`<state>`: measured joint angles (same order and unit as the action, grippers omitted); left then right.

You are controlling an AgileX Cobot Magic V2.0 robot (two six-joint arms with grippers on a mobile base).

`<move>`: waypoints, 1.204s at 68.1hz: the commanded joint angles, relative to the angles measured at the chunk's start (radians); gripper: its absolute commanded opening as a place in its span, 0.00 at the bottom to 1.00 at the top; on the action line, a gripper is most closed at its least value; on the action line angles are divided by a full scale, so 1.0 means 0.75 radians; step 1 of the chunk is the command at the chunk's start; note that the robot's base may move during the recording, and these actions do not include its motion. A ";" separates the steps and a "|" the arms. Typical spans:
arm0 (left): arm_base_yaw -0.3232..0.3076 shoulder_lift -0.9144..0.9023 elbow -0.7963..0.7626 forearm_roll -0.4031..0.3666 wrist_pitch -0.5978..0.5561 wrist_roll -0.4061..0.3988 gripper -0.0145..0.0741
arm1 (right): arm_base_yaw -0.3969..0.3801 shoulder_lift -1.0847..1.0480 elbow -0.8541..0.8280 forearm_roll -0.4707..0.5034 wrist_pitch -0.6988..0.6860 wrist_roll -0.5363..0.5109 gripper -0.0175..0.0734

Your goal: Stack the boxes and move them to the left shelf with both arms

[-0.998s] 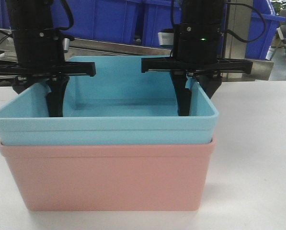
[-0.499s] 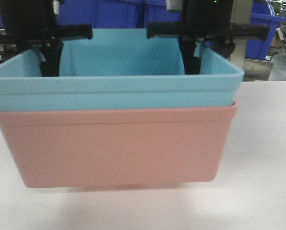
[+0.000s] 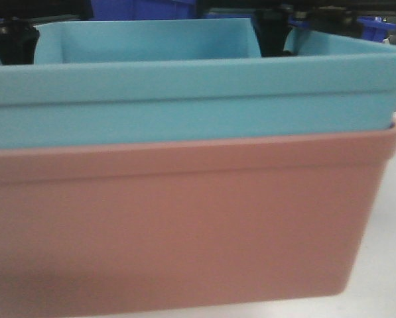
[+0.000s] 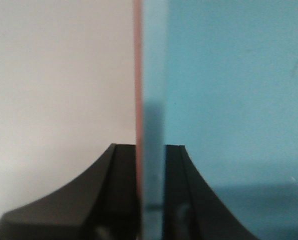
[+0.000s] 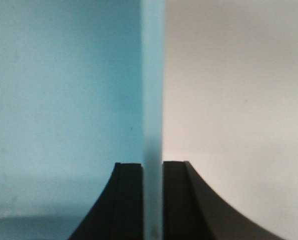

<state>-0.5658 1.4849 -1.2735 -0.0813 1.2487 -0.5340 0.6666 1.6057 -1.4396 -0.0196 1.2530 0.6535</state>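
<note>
Because the light blue box [image 3: 184,99] sits nested inside the pink box [image 3: 184,225], gripping opposite side walls lets both arms carry the pair as one. The left fingers [image 4: 116,195] are clenched on the blue rim and the pink edge beside it, and the right fingers [image 5: 126,200] on the blue wall. The stack looms close in the front view by the white tabletop [image 3: 393,265], with no left shelf in sight.

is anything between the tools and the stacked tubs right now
Nothing visible: the left tool and right tool each clamp a side wall of the light blue tub, nested in the pink tub.
</note>
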 commanded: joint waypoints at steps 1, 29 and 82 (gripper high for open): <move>-0.051 -0.132 0.002 -0.052 0.124 -0.058 0.15 | 0.023 -0.153 0.022 0.005 0.103 0.030 0.25; -0.214 -0.239 0.034 -0.045 0.124 -0.137 0.15 | 0.120 -0.386 0.242 0.004 0.094 0.173 0.25; -0.317 -0.315 0.127 -0.029 0.124 -0.235 0.15 | 0.224 -0.400 0.293 -0.005 0.090 0.246 0.25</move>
<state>-0.7851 1.2876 -1.1422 -0.0532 1.2661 -0.7066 0.8313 1.3406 -1.1862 -0.0361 1.2547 0.8354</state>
